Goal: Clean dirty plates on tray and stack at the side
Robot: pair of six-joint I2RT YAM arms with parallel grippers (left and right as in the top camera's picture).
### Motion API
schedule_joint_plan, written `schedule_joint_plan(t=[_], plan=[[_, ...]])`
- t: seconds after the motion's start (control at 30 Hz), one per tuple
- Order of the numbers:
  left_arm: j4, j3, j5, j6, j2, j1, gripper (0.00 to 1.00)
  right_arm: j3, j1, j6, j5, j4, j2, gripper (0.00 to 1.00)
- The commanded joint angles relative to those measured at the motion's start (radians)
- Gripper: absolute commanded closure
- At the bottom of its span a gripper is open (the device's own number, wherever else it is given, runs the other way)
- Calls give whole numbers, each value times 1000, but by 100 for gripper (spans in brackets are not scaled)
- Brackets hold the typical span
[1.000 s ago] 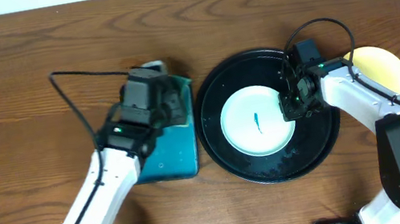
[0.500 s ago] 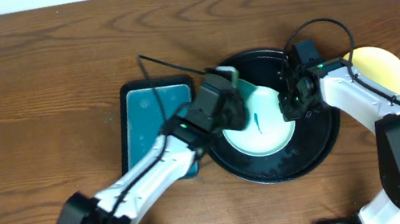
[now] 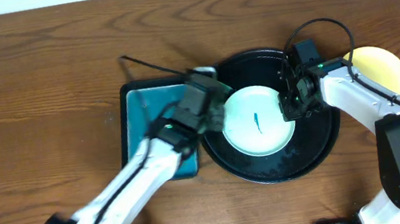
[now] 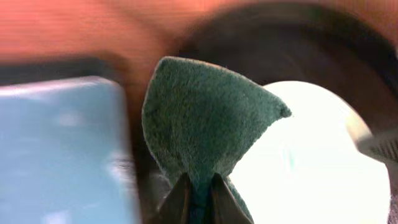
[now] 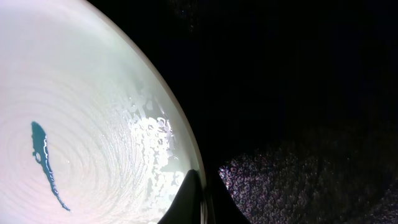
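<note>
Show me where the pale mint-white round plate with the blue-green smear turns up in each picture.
Overhead: the pale mint-white round plate lies centre-right on the large round black tray.
Left wrist: blurred bright, lower right, behind the dark green cloth.
Right wrist: fills the left half, smear at left.
Shared landmark: the black tray around it.

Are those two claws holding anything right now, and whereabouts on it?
Left gripper pinches a green cloth by its lower end. Right gripper seems clamped on the rim of the mint-white plate.

Teal-lined rectangular tray (image 3: 141, 122), green cloth (image 4: 205, 118)
</note>
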Motion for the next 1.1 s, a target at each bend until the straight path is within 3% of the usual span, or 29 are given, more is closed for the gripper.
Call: schedule_joint_plan(t=[0.0,0.3,1.07], plan=[[-57,8,-97,65,-99,83,92,-8,5,10,11,2,-12,99],[-183,-2,-81,64,-35,250,93,-8,5,10,11,2,-12,99],[-129,-4,-70,37,301,257,93,-8,5,10,11,-1,-12,99]])
